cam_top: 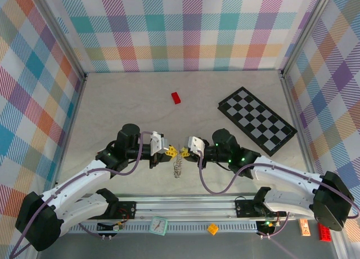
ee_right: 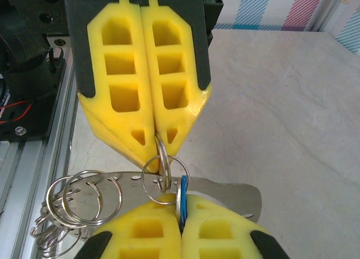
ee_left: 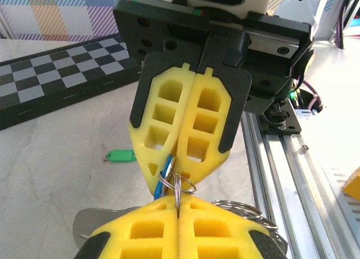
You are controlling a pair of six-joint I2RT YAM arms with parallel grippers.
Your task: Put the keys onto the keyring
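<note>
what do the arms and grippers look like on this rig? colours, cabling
Left arm and right arm: white links, black joints, a lilac-grey cable looped along each, small green lights. Left gripper and right gripper: white bodies, yellow lattice fingers with rectangular cut-outs, black backing plates.

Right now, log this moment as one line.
left gripper: shut on keyring | right gripper: shut on blue key | green key: loose on table | blue key threaded: cannot tell
</note>
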